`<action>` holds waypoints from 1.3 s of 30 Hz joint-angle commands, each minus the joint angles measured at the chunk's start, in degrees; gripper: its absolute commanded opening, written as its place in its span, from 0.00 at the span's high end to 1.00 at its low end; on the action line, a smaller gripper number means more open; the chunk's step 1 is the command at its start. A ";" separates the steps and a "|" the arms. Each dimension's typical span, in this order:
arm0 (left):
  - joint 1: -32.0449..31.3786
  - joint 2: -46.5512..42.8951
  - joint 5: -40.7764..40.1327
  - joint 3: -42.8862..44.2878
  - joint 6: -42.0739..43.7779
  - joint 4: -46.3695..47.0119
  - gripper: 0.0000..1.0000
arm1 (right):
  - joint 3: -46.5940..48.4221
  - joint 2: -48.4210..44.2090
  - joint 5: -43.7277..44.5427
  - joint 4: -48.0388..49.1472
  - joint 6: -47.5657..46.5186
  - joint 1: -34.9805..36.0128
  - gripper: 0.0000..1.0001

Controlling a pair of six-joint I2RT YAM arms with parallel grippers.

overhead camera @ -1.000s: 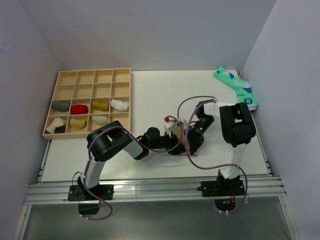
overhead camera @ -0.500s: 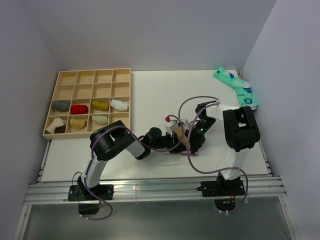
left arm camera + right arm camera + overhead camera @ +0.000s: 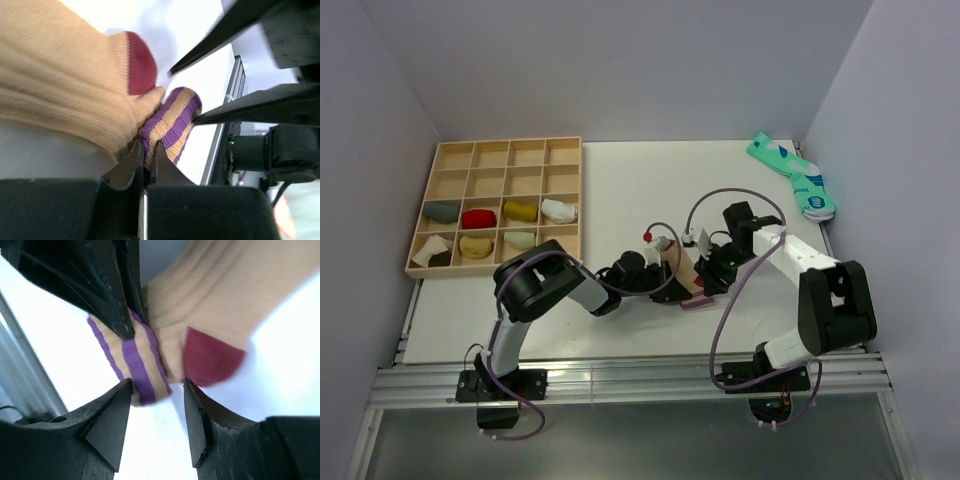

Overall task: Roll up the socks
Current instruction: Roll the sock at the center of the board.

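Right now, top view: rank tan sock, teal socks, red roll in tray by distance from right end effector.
1. Tan sock, at the right end effector.
2. Teal socks, far right corner.
3. Red roll, in the tray, far left.

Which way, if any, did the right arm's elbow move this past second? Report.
Yes. The right arm's elbow swung right and nearer the table's front edge, away from the teal socks.

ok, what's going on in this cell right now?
Both arms are working one tan sock mid-table. The left end effector is pinched shut on its purple-striped cuff. The right end effector is open, straddling that cuff beside the maroon patch. The roll doesn't look finished. The wooden tray on the left holds several rolled socks; teal socks lie at the far right corner.
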 commanded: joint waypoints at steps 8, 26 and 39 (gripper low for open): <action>3.06 1.08 8.29 2.28 -5.50 -27.07 1.00 | -6.77 -15.11 -0.19 5.61 -6.79 -1.53 0.42; 5.43 6.44 19.37 7.20 -14.46 -30.33 1.00 | -19.08 -27.00 3.67 10.08 -13.67 11.91 0.37; 5.96 4.95 19.81 6.85 -16.39 -28.49 0.99 | -18.82 -21.56 6.13 12.55 -10.95 17.01 0.51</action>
